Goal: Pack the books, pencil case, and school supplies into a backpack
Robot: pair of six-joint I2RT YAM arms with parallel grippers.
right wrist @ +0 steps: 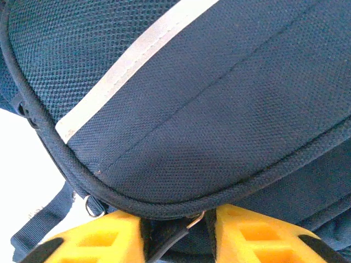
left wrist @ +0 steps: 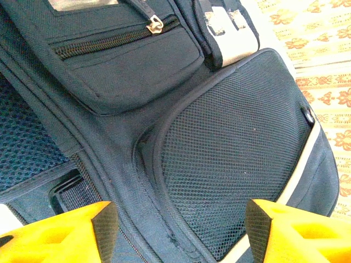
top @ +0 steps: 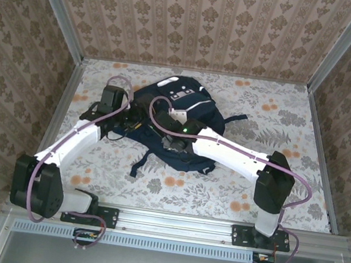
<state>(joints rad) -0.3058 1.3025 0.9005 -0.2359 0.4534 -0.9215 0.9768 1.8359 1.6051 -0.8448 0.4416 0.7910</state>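
left claw (left wrist: 181,224): open over the backpack (left wrist: 109,82), ready to steady it
right claw (right wrist: 178,230): pinching the zipper pull (right wrist: 193,221), guessing to work the zip

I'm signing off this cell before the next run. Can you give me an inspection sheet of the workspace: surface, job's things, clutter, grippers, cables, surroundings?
Surface: table covered by a floral cloth.
Job's things: backpack lies mid-table, front pocket zip closed.
Clutter: nothing seen.
Grippers: left gripper over the backpack's mesh panel, jaws open, holding nothing. Right gripper at the backpack's piped edge, jaws close together with a dark tab between them; grip not certain.
Cables: purple cables run along both arms; one loop arches over the backpack.
Surroundings: wallpapered walls on three sides, metal rail at the near edge.
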